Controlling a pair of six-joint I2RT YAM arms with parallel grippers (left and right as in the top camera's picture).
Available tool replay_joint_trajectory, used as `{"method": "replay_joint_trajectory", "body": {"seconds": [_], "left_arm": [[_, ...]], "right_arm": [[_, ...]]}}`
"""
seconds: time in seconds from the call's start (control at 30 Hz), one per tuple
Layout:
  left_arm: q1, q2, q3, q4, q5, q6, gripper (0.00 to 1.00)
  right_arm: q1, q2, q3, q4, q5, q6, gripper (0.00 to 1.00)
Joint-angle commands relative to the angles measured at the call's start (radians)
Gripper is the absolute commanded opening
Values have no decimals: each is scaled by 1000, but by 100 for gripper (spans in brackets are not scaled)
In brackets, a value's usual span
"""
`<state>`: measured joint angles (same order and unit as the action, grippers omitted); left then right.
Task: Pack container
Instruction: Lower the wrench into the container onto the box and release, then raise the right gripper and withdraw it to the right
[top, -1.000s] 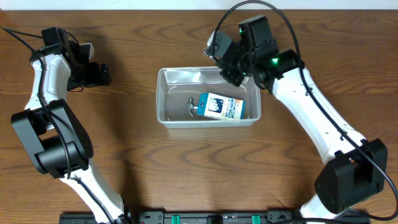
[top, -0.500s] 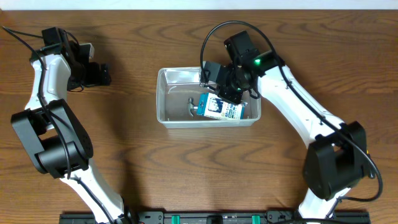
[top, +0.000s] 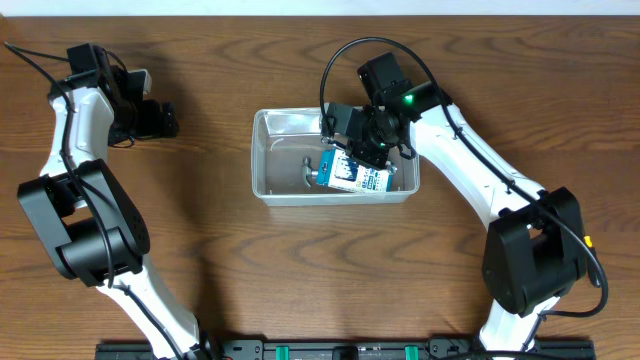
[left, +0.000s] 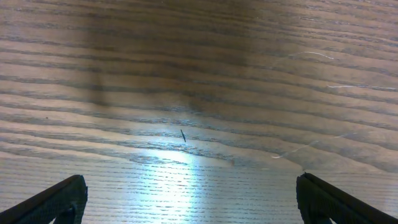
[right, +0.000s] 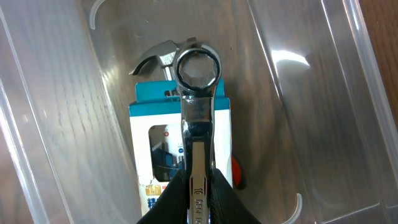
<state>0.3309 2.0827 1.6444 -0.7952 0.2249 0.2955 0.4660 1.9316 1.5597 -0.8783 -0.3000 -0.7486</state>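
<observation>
The clear plastic container stands at the table's middle and fills the right wrist view. A blue-and-white box lies in it, also in the right wrist view, with a small hammer head beyond it. My right gripper is inside the container, opening to let go of a silver ring wrench over the box. My left gripper is open and empty at the far left, its fingertips over bare wood.
The wooden table surrounds the container. The left arm runs along the left side. The right arm reaches in from the right. A red part shows beside the box.
My right gripper has moved left and down from the container's back right corner into the container, carrying the wrench over the box. The left arm has not moved.
</observation>
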Motion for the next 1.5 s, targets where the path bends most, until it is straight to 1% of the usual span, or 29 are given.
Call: {"method": "replay_joint_trajectory", "body": {"seconds": [0.0,0.07,0.27,0.3,0.33,0.43,0.5,0.57,0.67,0.73,0.8,0.93,1.03,1.1,1.27,1.43,1.47], "left_arm": [[0,5,-4,0,-9,6,98],[0,5,-4,0,-9,6,98],[0,5,-4,0,-9,6,98],[0,5,-4,0,-9,6,98],[0,5,-4,0,-9,6,98],[0,5,-4,0,-9,6,98],[0,5,-4,0,-9,6,98],[0,5,-4,0,-9,6,98],[0,5,-4,0,-9,6,98],[0,5,-4,0,-9,6,98],[0,5,-4,0,-9,6,98],[0,5,-4,0,-9,6,98],[0,5,-4,0,-9,6,98],[0,5,-4,0,-9,6,98],[0,5,-4,0,-9,6,98],[0,5,-4,0,-9,6,98],[0,5,-4,0,-9,6,98]], "right_arm": [[5,13,24,0,-22,-8,16],[5,13,24,0,-22,-8,20],[5,13,24,0,-22,-6,20],[5,12,24,2,-22,-1,21],[6,12,26,5,-22,13,24],[6,11,59,6,-23,61,37],[6,11,104,5,-23,97,50],[6,11,179,-5,-22,135,72],[6,11,301,-49,-21,150,99],[6,11,390,-101,-7,150,99],[6,11,466,-164,48,150,99],[5,10,594,-328,255,167,99],[2,1,673,-476,438,229,99],[2,-11,708,-555,493,259,99],[2,-71,753,-706,503,278,99],[-43,-186,752,-820,503,373,99],[-66,-222,750,-820,502,420,99]]}}
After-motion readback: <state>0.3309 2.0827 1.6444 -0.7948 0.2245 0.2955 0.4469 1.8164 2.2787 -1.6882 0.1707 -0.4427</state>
